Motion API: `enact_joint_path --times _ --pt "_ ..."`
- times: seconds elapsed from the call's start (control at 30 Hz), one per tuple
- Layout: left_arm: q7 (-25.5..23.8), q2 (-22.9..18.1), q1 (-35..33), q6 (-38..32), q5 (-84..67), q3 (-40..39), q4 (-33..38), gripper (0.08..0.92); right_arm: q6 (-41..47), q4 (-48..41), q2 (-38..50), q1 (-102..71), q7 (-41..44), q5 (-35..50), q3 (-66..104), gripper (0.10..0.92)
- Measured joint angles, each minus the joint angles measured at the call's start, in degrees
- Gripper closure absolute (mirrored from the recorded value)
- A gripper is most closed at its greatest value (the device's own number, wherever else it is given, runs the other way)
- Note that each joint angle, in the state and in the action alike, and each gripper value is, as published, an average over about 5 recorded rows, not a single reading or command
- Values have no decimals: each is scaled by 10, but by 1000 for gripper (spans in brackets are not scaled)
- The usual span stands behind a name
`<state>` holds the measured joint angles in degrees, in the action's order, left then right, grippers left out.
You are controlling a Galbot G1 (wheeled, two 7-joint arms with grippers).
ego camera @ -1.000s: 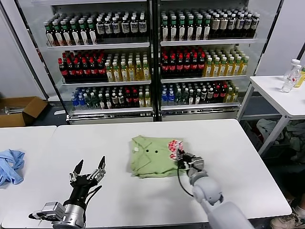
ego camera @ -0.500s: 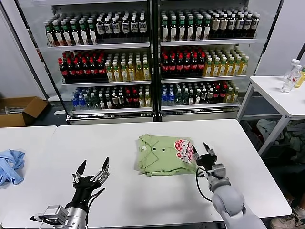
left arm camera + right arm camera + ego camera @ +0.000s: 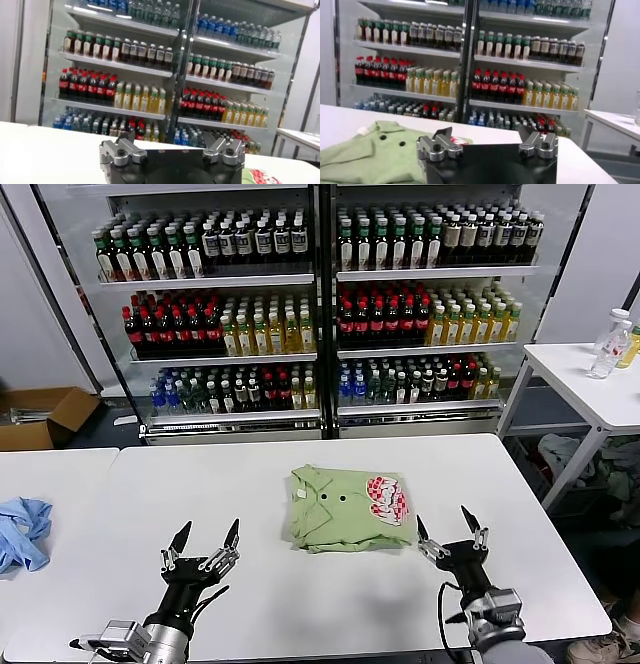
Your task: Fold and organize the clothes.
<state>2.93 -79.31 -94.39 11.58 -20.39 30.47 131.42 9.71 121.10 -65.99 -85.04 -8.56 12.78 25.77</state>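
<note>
- Lying folded into a flat, roughly square bundle, the green shirt (image 3: 347, 507) sits near the middle of the white table (image 3: 300, 604), with its collar and two small buttons facing up.
- Its red-and-white patch (image 3: 387, 498) shows on the side toward the robot's right.
- The right gripper (image 3: 451, 537) hovers just off the shirt's near right corner, fingers spread apart and holding nothing; a gap of bare table separates it from the cloth.
- In the right wrist view the shirt (image 3: 375, 155) lies beside and slightly ahead of that gripper (image 3: 487, 141), collar and buttons plain to see.
- The left gripper (image 3: 203, 548) hangs over the near left part of the table, well apart from the shirt, its fingers spread wide and empty.
- The left wrist view shows that gripper (image 3: 171, 148) with only a sliver of the patch (image 3: 261, 176) at the picture's corner.
- A blue garment (image 3: 22, 532) lies crumpled on the neighbouring table at far left.
- A glass-fronted cooler (image 3: 320, 304) full of bottles stands behind the table.
- A cardboard box (image 3: 38, 415) sits on the floor at left, and a clear bottle (image 3: 612, 344) stands on a side table at right.
</note>
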Motion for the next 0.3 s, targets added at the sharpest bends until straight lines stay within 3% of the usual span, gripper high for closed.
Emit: enact_joint_path --times 0.3 --pt "-12 5 -11 -9 9 1 7 177 -15 48 -10 -54 5 -6 18 203"
